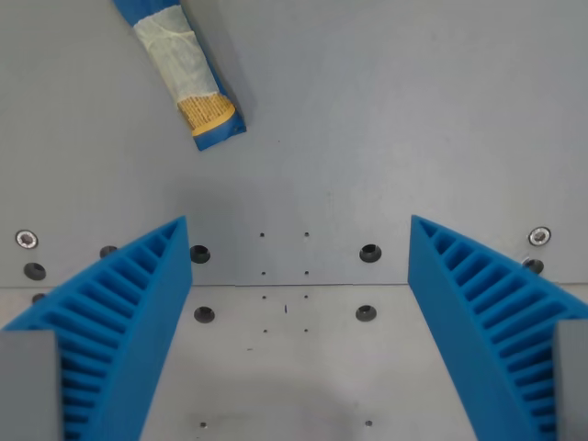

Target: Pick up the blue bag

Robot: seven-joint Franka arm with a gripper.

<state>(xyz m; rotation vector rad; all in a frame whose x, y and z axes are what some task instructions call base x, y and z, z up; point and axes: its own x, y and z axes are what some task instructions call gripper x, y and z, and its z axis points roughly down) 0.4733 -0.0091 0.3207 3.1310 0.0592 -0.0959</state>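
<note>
Blue bag (188,73): upper left of the frame, lying slanted on the grey table (386,110)
Gripper (299,230): spread wide, empty, bag well outside the fingers
Risk: closing here grabs air (bag sits off-centre)

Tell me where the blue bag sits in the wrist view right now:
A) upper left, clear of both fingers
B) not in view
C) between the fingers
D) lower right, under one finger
A: the blue bag lies at the wrist view's upper left, apart from the open gripper, with bare table between them.
</note>
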